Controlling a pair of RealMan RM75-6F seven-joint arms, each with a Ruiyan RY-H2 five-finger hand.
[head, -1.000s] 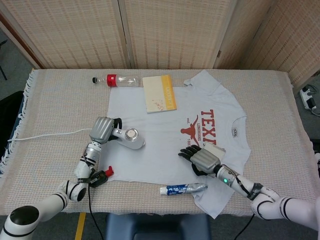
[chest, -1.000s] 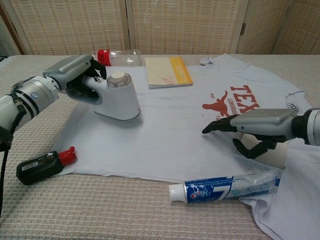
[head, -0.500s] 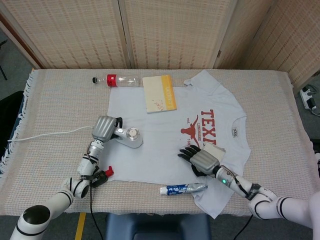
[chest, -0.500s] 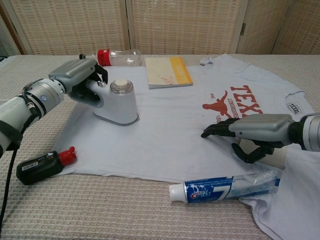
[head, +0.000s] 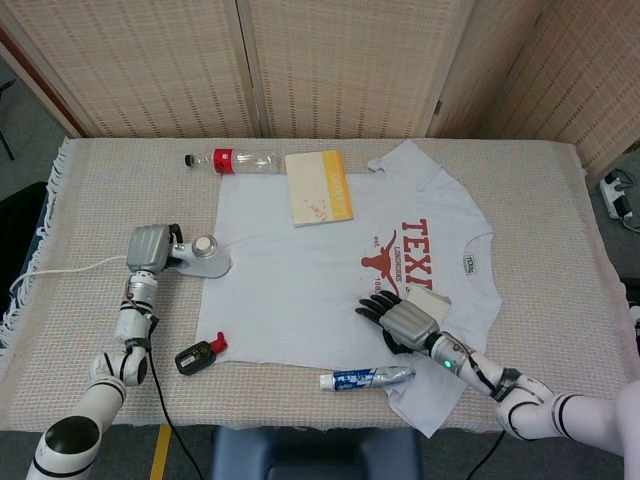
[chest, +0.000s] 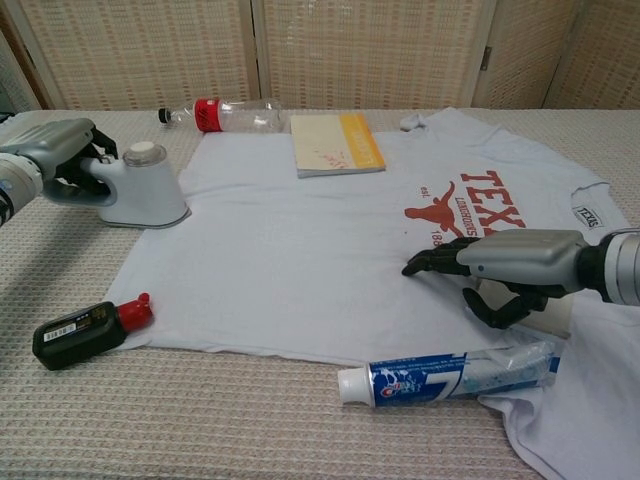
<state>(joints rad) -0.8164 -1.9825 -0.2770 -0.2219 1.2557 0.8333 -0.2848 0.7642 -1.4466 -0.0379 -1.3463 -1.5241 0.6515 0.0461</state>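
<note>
The pale grey T-shirt with the red longhorn print lies spread flat on the woven surface, and to my eye most of it looks smooth, the lower right hem still folded. My left hand grips the handle of the small white iron, which sits at the shirt's left edge. My right hand holds nothing and presses spread fingers on the cloth.

White iron, upright, at T-shirt's left edge
</note>
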